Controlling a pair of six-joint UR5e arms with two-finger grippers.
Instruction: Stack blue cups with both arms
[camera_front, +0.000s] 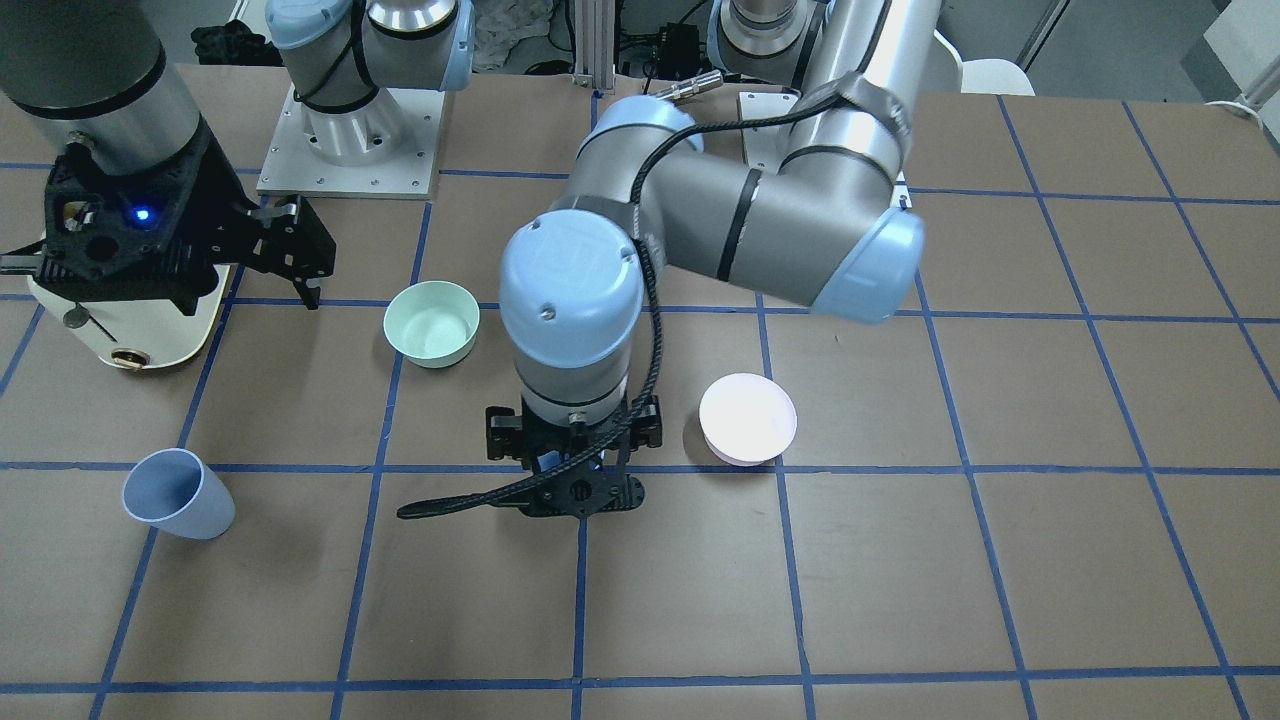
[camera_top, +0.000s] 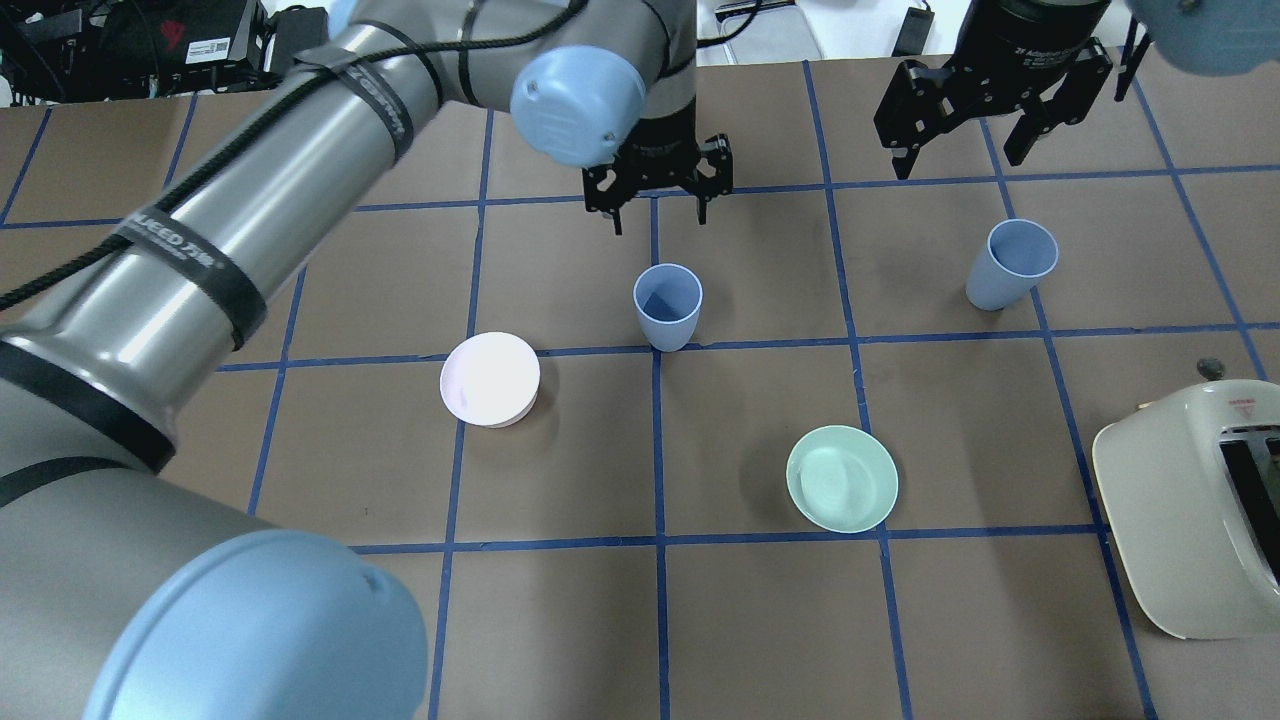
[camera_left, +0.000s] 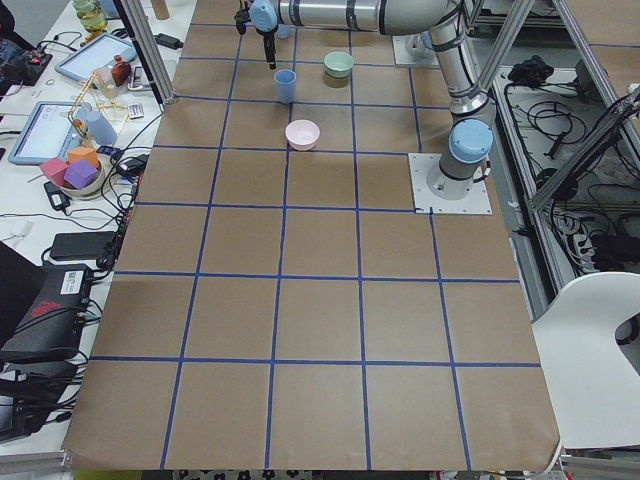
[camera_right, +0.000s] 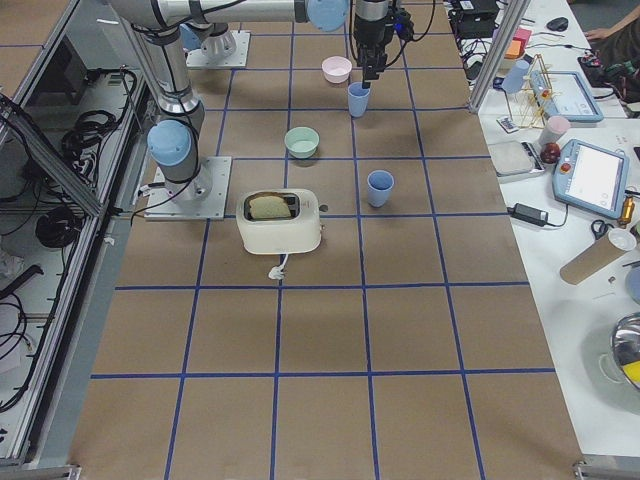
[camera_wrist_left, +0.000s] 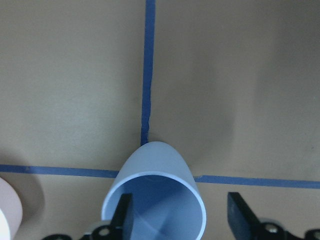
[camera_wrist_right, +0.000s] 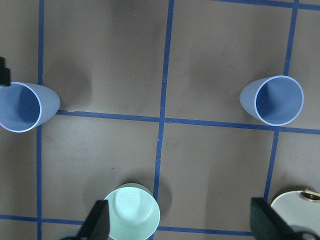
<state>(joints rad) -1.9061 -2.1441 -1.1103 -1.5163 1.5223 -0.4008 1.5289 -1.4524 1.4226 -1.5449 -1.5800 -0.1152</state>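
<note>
Worktop (camera_top: 760, 620): brown, gridded with blue tape.
Left hand (camera_top: 660, 215): fingers spread wide, nothing held; positioned over the central blue cup (camera_top: 667, 305), one finger seen over its mouth, the other outside the rim.
Right hand (camera_top: 960, 160): spread wide, empty, raised near the second blue cup (camera_top: 1010, 262).
Cups: both upright, well apart.
Surroundings: pink bowl (camera_top: 490, 380), green bowl (camera_top: 842, 478) and toaster (camera_top: 1180, 520) noted.

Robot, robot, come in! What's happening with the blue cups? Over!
Left gripper open, over middle blue cup. Right gripper open, empty. Other blue cup apart, upright, unstacked. Pink bowl, green bowl not between them.
</note>
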